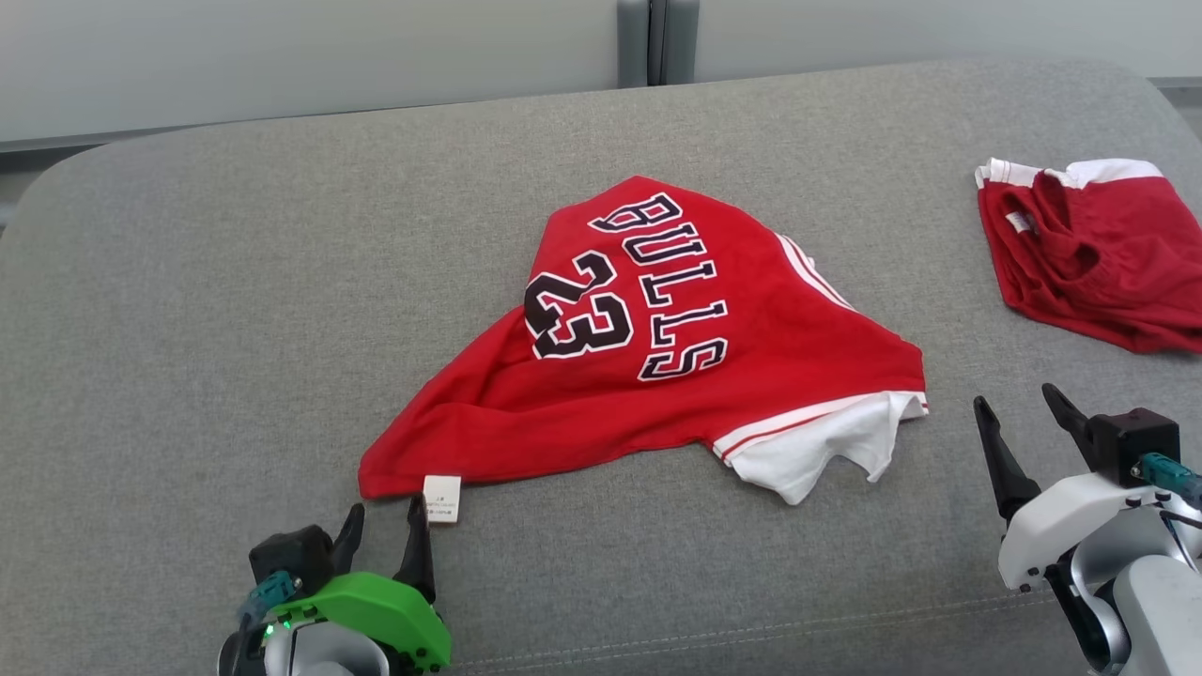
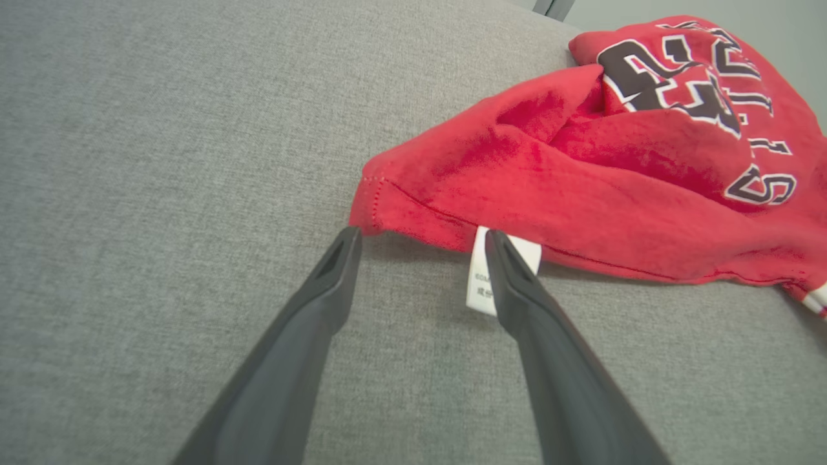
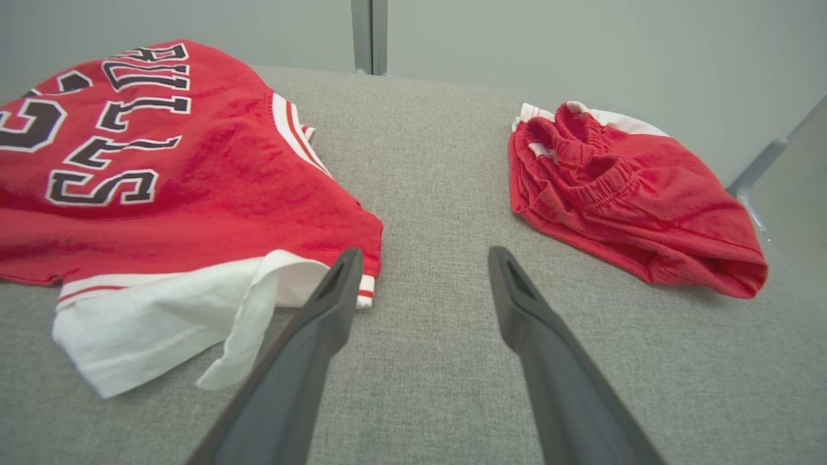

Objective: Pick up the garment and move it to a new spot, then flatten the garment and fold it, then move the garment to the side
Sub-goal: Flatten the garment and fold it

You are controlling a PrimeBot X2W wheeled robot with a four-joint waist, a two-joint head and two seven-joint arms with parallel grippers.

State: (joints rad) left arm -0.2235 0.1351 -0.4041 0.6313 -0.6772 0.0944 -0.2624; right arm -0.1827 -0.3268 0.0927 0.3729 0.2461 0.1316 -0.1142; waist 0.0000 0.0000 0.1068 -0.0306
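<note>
Shirt: a red shirt (image 1: 676,376) lay humped and creased near the middle of a grey cushion (image 1: 188,329), printed side up, with its lettering and number running sideways.
Near-left edge: the red hem came to a corner closest to the robot's left, and a small white label (image 1: 441,498) hung from that hem onto the cushion.
Near-right edge: a white flap (image 1: 826,441) stuck out from under red-and-white striped trim and lay rumpled on the cushion.
Left gripper: the left gripper (image 1: 385,512) had its fingers spread apart and held nothing. Its tips were just short of the near-left hem. In the left wrist view one tip sat by the red corner and the other crossed in front of the label; whether either touched the cloth could not be told.
Right gripper: the right gripper (image 1: 1014,396) stood wide apart and empty over bare cushion, just right of the white flap.
Other clothing: red shorts (image 1: 1089,253) with white trim lay bunched at the far right, cut off by the head view's right edge. A strip of bare cushion separated them from the shirt.
Cushion edges: the far edge curved down at both corners, with a pale wall (image 1: 282,56) behind it. A stitched seam (image 1: 751,629) ran along the near side.
Open room: broad bare cushion lay left of the shirt, with a band behind it up to the far edge. A narrower band lay in front, between the hem and the seam.
</note>
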